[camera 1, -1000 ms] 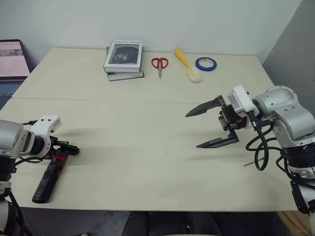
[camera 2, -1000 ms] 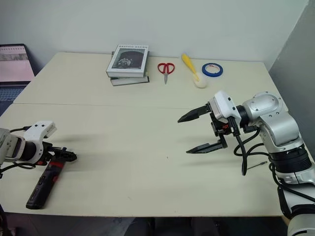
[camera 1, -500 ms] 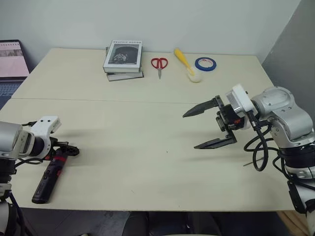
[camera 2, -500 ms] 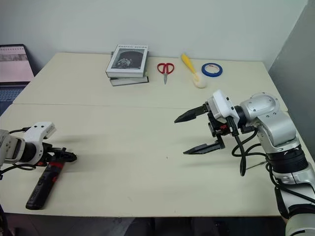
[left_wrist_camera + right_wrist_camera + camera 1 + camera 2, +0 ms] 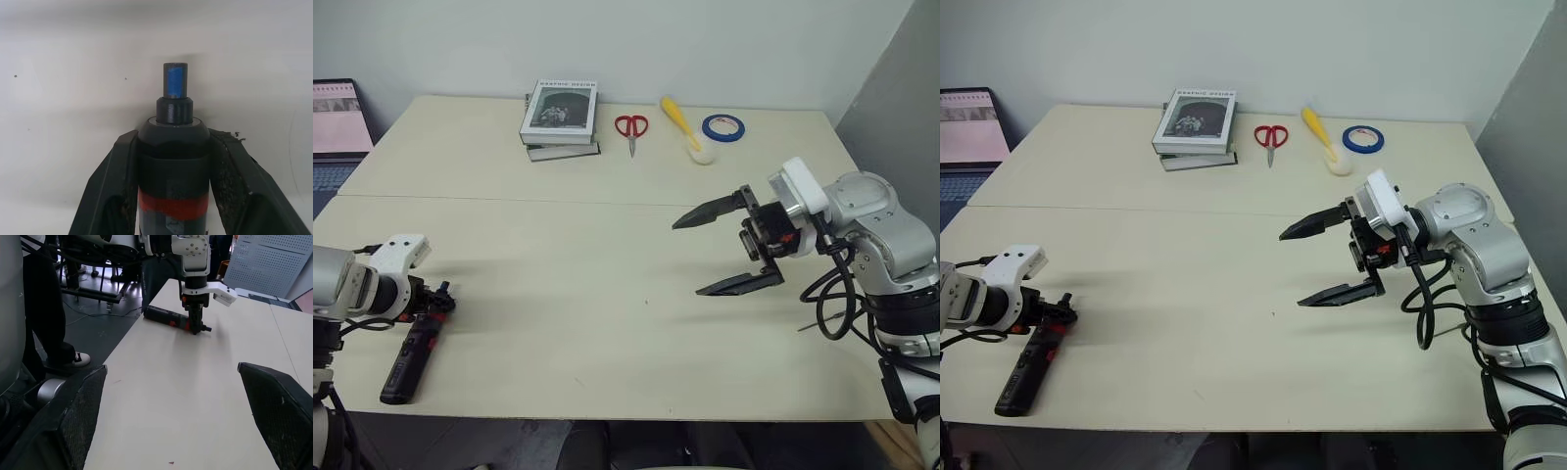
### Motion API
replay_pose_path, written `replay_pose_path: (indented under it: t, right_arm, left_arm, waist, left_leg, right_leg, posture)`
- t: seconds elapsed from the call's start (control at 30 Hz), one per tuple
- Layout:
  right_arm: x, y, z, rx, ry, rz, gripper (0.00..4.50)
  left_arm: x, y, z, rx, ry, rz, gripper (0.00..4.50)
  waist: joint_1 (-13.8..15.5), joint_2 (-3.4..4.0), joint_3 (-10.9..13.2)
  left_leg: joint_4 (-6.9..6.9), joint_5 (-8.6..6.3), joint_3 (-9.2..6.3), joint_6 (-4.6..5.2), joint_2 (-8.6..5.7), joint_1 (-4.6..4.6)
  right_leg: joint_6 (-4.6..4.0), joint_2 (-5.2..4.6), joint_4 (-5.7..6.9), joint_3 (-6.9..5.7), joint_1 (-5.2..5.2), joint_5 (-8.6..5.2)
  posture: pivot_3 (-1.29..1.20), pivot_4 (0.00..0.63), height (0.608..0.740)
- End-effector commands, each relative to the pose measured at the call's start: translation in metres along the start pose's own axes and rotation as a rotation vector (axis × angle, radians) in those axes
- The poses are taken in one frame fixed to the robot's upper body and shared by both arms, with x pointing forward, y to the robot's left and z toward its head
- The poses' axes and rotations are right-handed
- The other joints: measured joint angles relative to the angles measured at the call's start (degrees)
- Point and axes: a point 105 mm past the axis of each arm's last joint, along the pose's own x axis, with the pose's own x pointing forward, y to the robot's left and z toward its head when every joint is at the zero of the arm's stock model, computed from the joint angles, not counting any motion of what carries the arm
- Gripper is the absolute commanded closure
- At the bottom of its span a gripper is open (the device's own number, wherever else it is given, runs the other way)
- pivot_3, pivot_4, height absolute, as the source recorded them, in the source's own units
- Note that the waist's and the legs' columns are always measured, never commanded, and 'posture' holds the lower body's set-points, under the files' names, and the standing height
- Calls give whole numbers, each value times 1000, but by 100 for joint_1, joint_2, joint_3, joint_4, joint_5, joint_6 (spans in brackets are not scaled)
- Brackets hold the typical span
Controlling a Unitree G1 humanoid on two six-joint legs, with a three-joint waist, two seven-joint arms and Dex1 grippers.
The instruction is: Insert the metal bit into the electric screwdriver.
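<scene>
The electric screwdriver (image 5: 409, 351), black with a red band, lies on the table near the front left corner. My left gripper (image 5: 434, 302) points down at its front end. In the left wrist view both fingers (image 5: 113, 182) press the screwdriver (image 5: 173, 161) at the red band, so the gripper is shut on it. The right wrist view shows this grip from across the table on the screwdriver (image 5: 166, 318). My right gripper (image 5: 689, 258) hovers open and empty over the table's right half, pointing left. The metal bit (image 5: 806, 325), a thin dark rod, lies on the table below my right arm.
Along the far edge lie stacked books (image 5: 558, 117), red scissors (image 5: 629, 127), a yellow-handled brush (image 5: 683, 125) and a blue tape roll (image 5: 722, 126). A laptop (image 5: 335, 127) sits off the far left. A person's legs (image 5: 49, 308) stand beyond the near table edge.
My left gripper has closed on the screwdriver's front end, and the screwdriver has shifted slightly. The right arm has stayed about where it was.
</scene>
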Motion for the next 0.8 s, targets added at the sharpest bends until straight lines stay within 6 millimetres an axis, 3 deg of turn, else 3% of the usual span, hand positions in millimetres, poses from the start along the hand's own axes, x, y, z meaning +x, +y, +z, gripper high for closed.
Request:
replay_pose_path:
  t: [0.03, 0.23, 0.4, 0.53, 0.63, 0.7, 0.8]
  right_arm:
    - [-3, 0, 14, -64, 1, -3, 0]
    - [-4, 1, 11, -55, 13, -6, 0]
    - [-10, 3, 11, -40, 20, -29, 0]
    - [-24, 4, 10, -8, 36, -134, 0]
    - [-33, 6, 8, 27, 52, -233, 0]
    - [-37, 9, 8, 44, 54, -264, 0]
    - [-44, 13, 6, 74, 82, -383, 0]
  left_arm:
    - [-1, -1, 0, -5, -3, -13, 2846]
    - [-9, -10, 21, 51, -101, -54, 2846]
    - [-30, -44, 53, 199, -262, -149, 2846]
    - [-62, -104, 93, 357, -514, -334, 2847]
    - [-76, -136, 112, 405, -676, -433, 2847]
    - [-81, -148, 117, 424, -738, -464, 2847]
    - [-82, -191, 126, 464, -866, -627, 2847]
  waist:
    - [0, 0, 0]
    - [12, 0, 0]
    - [78, -3, 0]
    - [136, -6, -2]
    - [168, -8, -2]
    - [153, -9, -3]
    - [137, -4, -4]
  left_leg:
    - [0, 0, 0, 0, 0, 0]
    - [0, 0, 0, 0, 0, 0]
    - [2, 1, -5, -1, -1, -8]
    - [2, 0, -7, -1, -2, -12]
    - [5, 1, -14, -2, -4, -22]
    - [6, 1, -13, -2, -5, -21]
    - [3, 1, -10, -1, -6, -17]
  right_leg:
    - [0, 0, 0, 0, 0, 0]
    - [0, 0, 0, 0, 0, 0]
    - [0, 0, -3, -2, 0, 0]
    - [1, -1, -7, -3, 0, 0]
    - [1, -2, -10, -7, 0, 1]
    - [3, -2, -12, -4, -1, 3]
    - [2, -5, -7, -1, -1, 3]
  posture:
    - [0, 150, 740]
    - [0, 150, 740]
    - [0, 150, 740]
    - [0, 150, 740]
    - [0, 150, 740]
    - [0, 150, 740]
    - [0, 150, 740]
